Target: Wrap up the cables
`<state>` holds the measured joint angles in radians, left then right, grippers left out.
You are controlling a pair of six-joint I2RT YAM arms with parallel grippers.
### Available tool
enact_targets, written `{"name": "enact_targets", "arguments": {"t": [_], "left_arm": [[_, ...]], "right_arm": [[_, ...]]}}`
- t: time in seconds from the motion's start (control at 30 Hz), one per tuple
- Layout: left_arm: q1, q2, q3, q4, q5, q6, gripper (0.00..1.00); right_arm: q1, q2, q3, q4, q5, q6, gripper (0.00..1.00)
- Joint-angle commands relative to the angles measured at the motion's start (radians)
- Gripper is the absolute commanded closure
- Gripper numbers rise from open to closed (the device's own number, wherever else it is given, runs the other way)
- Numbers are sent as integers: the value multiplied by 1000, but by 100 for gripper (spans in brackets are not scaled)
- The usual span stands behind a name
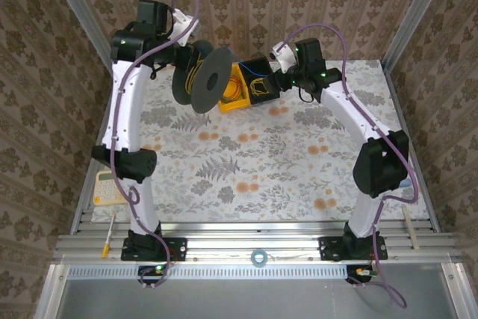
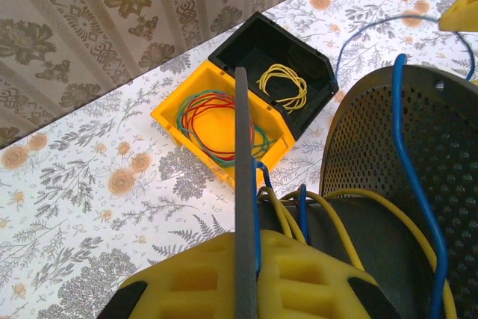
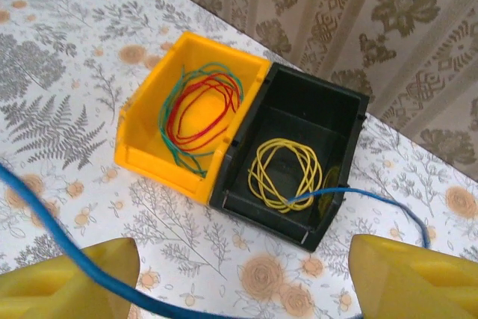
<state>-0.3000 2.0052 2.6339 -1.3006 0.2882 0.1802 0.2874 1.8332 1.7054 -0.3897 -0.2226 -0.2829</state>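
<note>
Our left hand (image 2: 243, 255) clamps spool (image 2: 358, 132); right hand (image 3: 243, 259) wide, blue cable (image 3: 45, 213) only draped across. We fear windings slackening.

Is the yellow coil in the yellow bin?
No, in the right wrist view the yellow coil lies in the black bin; the yellow bin holds red and green loops.

One each: reel (image 1: 203, 80), yellow bin (image 3: 160, 166), black bin (image 3: 308, 101), blue cable (image 3: 45, 213), yellow cable (image 2: 340, 196), red coil (image 3: 224, 110), green coil (image 3: 166, 121), yellow coil (image 3: 282, 168).
</note>
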Motion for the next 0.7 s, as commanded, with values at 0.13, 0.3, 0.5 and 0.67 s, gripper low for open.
{"name": "enact_targets", "arguments": {"t": [0.13,0.3,0.5,0.67], "left_arm": [[7,-83,38,5,131,35,100],[11,-100,34,-3,185,48,100],[11,-124,5,-5,209,59,100],[11,-134,-7,-8,224,70,100]], "right_arm": [[-16,-40,-49,81,13,-42,27],[-32,-53,-87,142,-19,-41,31],[-36,-88,-153,235,-16,-52,51],[-43,-126,-200,290,-3,-55,67]]}}
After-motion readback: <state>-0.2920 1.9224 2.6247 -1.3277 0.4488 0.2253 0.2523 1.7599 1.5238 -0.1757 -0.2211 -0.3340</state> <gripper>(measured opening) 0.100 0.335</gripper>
